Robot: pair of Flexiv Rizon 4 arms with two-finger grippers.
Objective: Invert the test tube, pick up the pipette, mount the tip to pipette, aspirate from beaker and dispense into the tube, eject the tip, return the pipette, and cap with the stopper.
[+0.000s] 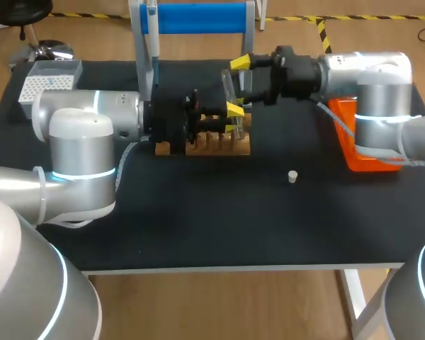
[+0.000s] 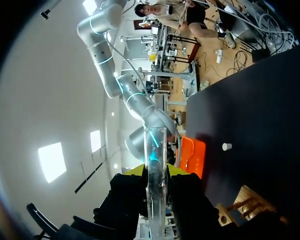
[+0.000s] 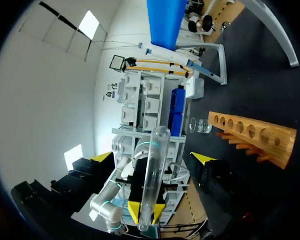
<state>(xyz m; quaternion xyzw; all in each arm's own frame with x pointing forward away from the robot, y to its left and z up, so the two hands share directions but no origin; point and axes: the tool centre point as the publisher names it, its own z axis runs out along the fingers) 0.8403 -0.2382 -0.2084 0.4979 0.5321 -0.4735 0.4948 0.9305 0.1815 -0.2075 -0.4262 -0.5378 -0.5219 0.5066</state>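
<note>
Yellow-tipped left gripper (image 2: 156,171) is clamping the clear test tube (image 2: 155,150) from both sides, over the wooden rack (image 1: 219,145). Right gripper (image 3: 152,157) is holding its fingers wide apart, flanking the tube without contact. White stopper (image 1: 292,176) is lying on the table (image 1: 198,227), well apart.

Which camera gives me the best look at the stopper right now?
Head view: the stopper stands alone on the table, unobstructed. Left wrist view shows it small and distant. Right wrist view misses it.
</note>
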